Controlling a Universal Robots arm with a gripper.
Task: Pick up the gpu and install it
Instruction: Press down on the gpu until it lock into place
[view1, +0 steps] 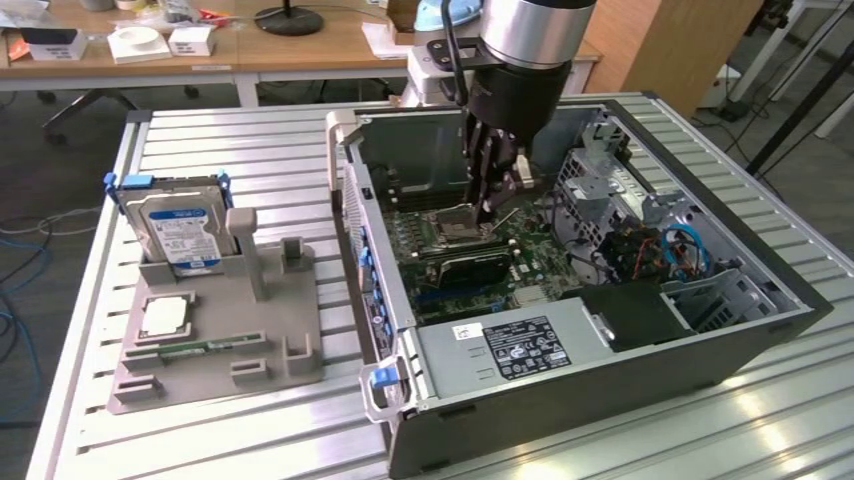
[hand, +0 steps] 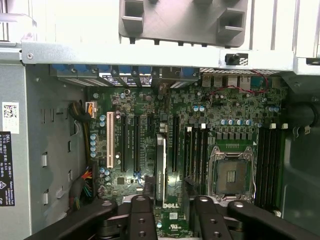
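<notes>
The motherboard (hand: 200, 125) is dark green, dotted with pale blue capacitors, and carries one white slot (hand: 110, 140) among black ones. The gpu (hand: 161, 170) shows a black edge. The claw (hand: 167, 200) is black. The hard drive (view1: 180, 225) wears a blue-and-white label in a blue frame. The holder (view1: 227, 340) is grey on the silver ribbed worktop (view1: 240, 150).

I am seeing bright, even overhead light washing out the slatted metal table (view1: 240, 140) in the exterior view, with white glare glinting off its slats near the computer case (view1: 747, 330). In the wrist view the case rim (hand: 150, 52) is blowing out pale while the motherboard (hand: 200, 125) is sitting dimmer, shadowed and softly blurred
</notes>
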